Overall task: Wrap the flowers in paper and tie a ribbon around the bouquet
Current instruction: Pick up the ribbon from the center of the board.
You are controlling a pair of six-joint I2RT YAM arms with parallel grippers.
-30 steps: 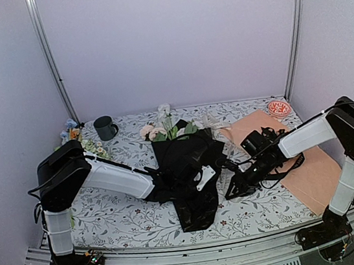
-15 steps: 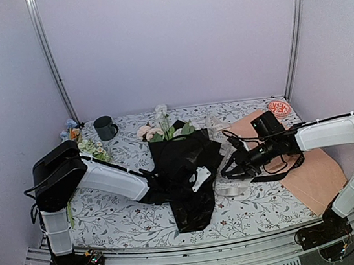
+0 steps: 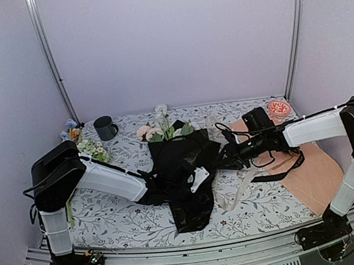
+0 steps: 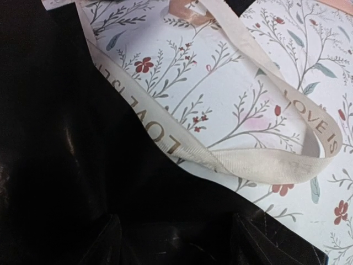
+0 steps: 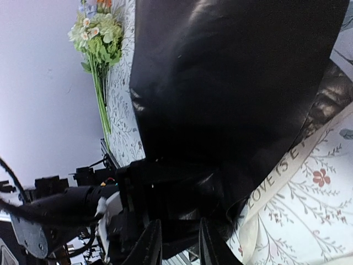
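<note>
Where the left gripper [image 3: 190,182] meets the bouquet [image 3: 181,150] at mid-worktop [image 3: 120,218], its jaws clamp wide around the black paper [image 3: 194,214] waist, blooms pointing far. Just right, the ribbon [image 4: 259,165] loops limp on the cloth, touching the wrap's edge. You cannot tell whether the right gripper [image 3: 227,155] pinches it. Judge it light, floppy and slippery: take it flat, near an end.
</note>
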